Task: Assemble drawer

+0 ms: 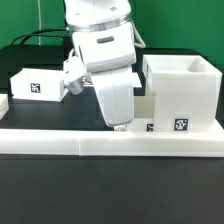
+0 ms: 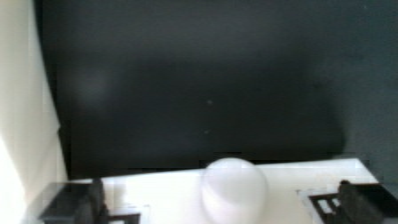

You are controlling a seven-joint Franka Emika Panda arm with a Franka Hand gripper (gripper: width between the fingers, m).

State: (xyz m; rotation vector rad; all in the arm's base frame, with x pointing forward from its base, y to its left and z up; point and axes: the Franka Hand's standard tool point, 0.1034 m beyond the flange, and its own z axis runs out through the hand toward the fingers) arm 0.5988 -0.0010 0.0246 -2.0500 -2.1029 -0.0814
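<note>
The large white boxy housing (image 1: 181,92) stands at the exterior view's right, a tag on its front. One open-top tray (image 1: 36,85) with a tag sits at the exterior view's left. A second tray (image 1: 147,110) sticks out of the housing toward my arm, partly hidden by my hand. My gripper (image 1: 119,124) points down just behind the border wall, next to this tray. In the wrist view my gripper (image 2: 228,205) is open, its dark fingers (image 2: 86,205) wide apart. A white rounded knob (image 2: 233,186) on a white face (image 2: 160,190) lies between them, untouched.
A long low white border wall (image 1: 110,146) runs across the front. The table top is black (image 2: 214,90). A white edge (image 2: 16,100) runs along one side of the wrist view. Cables lie at the back of the exterior view's left.
</note>
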